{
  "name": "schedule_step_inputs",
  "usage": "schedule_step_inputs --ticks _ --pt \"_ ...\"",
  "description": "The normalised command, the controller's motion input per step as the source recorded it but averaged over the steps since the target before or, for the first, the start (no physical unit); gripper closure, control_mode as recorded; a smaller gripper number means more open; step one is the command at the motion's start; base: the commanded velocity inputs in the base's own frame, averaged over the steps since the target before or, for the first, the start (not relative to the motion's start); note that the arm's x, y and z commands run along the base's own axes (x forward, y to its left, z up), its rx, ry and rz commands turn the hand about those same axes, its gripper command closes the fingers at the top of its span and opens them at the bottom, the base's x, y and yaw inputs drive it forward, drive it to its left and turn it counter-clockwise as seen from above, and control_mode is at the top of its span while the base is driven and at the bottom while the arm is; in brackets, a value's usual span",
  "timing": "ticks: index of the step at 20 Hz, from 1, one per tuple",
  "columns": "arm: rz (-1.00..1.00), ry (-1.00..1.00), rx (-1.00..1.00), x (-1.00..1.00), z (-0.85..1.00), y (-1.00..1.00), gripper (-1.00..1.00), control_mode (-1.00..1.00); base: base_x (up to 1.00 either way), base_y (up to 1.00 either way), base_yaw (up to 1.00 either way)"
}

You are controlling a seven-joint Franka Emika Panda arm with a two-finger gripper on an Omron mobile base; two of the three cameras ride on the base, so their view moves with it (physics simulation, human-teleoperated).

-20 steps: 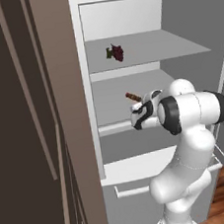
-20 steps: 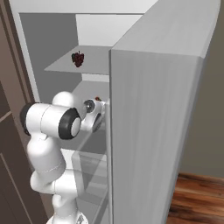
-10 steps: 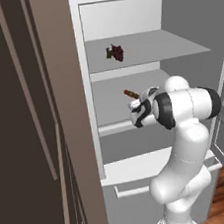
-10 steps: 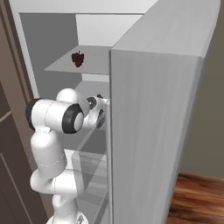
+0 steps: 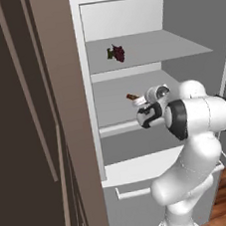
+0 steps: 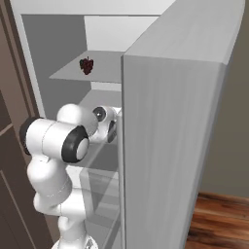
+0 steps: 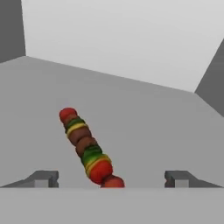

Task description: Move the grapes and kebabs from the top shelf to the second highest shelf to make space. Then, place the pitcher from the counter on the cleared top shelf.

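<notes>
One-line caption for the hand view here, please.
Open hand over the kebabs, lying on the second highest shelf between the spread fingertips.

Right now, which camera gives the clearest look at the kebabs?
The hand view: the kebabs lie full length on the second highest shelf, every chunk distinct. In the left base view just one end pokes out beside the gripper.
</notes>
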Motion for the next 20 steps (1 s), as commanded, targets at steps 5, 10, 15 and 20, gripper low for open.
schedule_step_inputs --ticks 5,10,15,20 --pt "0.00 -0.01 0.07 -0.99 0.97 0.04 -1.00 -1.00 0.00 0.00 0.00" --pt "-0.02 0.00 0.07 -1.00 0.99 0.32 -1.00 -1.00 0.00 0.00 0.00" --pt "-0.03 0.08 0.09 -1.00 1.00 0.34 -1.00 -1.00 0.00 0.00 0.00" --pt "0.00 0.12 0.10 -0.96 1.00 0.34 -1.00 -1.00 0.00 0.00 0.00"
